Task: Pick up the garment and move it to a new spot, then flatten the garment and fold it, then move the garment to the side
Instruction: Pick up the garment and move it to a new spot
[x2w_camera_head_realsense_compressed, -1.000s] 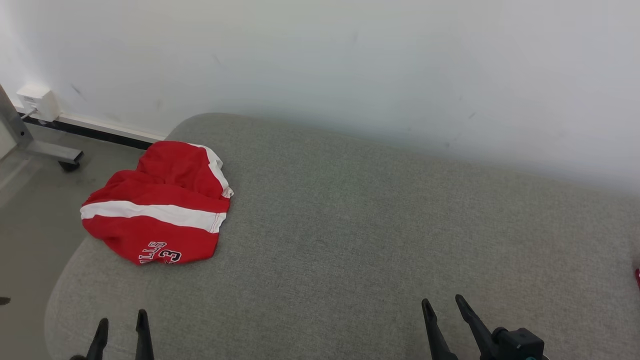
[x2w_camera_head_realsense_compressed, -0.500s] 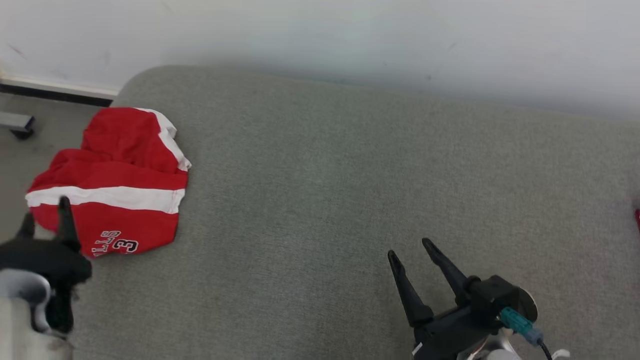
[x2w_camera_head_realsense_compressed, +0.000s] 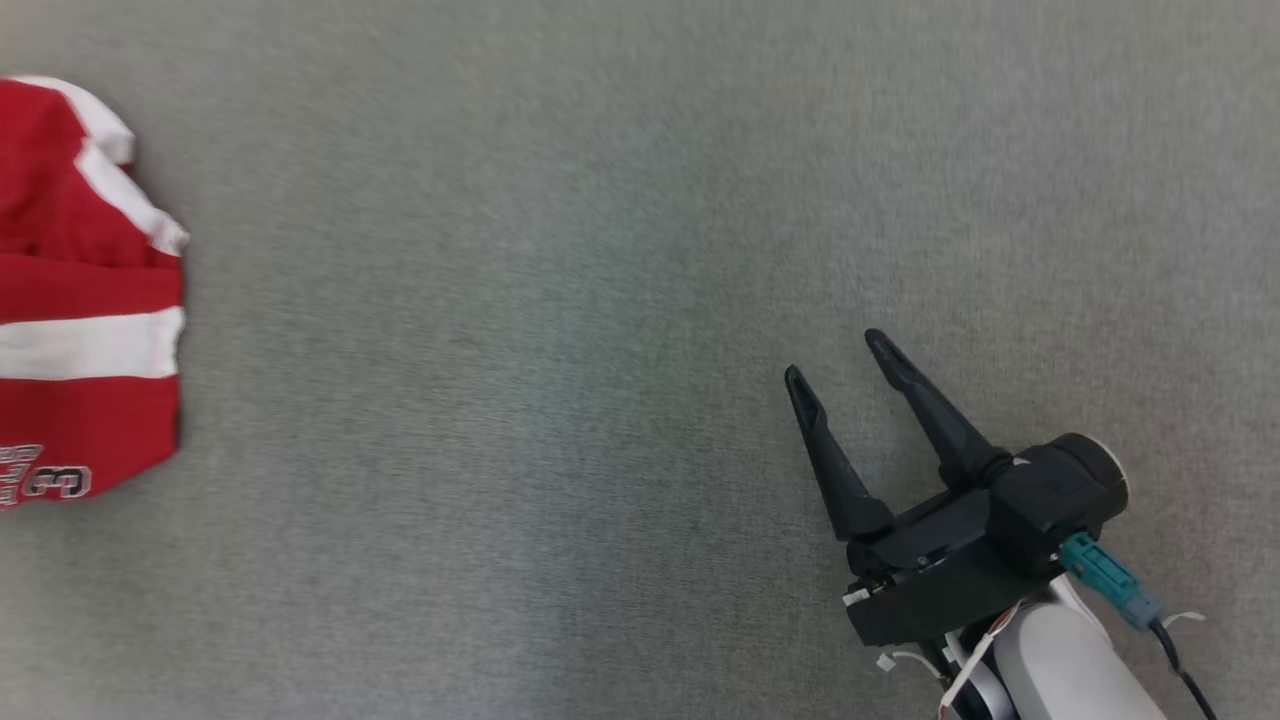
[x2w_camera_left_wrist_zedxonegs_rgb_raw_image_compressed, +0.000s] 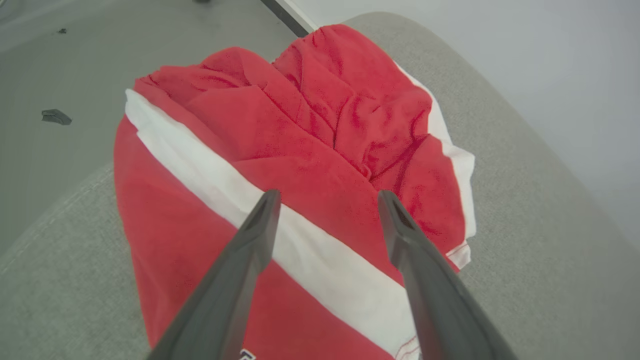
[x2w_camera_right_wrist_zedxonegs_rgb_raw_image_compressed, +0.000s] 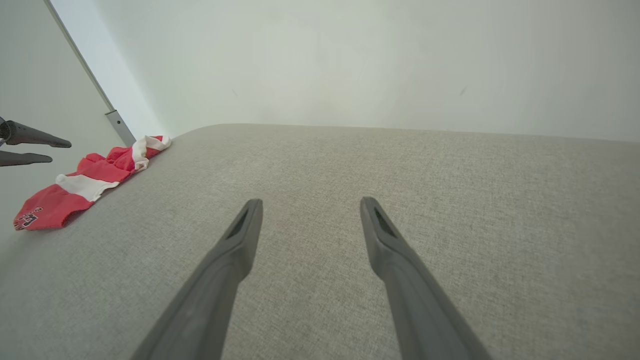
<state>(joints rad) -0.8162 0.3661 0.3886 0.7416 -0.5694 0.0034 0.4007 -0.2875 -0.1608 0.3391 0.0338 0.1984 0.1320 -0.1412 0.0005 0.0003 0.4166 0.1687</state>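
Right gripper (x2w_camera_head_realsense_compressed: 835, 357): two long black tapered fingers on a blocky black body, round black housing (x2w_camera_head_realsense_compressed: 1075, 480) with pale rim. Teal connector (x2w_camera_head_realsense_compressed: 1100, 582) plugged in, dark cable (x2w_camera_head_realsense_compressed: 1185, 680) trailing. Forearm (x2w_camera_head_realsense_compressed: 1070, 670) smooth, white; thin white tags (x2w_camera_head_realsense_compressed: 975, 650) at wrist. Left gripper (x2w_camera_left_wrist_zedxonegs_rgb_raw_image_compressed: 328, 195): dark grey fingers, pointed tips, recessed slots.

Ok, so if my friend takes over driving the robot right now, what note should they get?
Left tool: open, empty, poised above the red and white garment.
Right tool: open, empty, over bare grey cushion, far from the garment.
Garment: bunched up at the cushion's left end, by its edge.
Done: nothing yet.
Left to do: pick it up, move it, flatten, fold, put aside.
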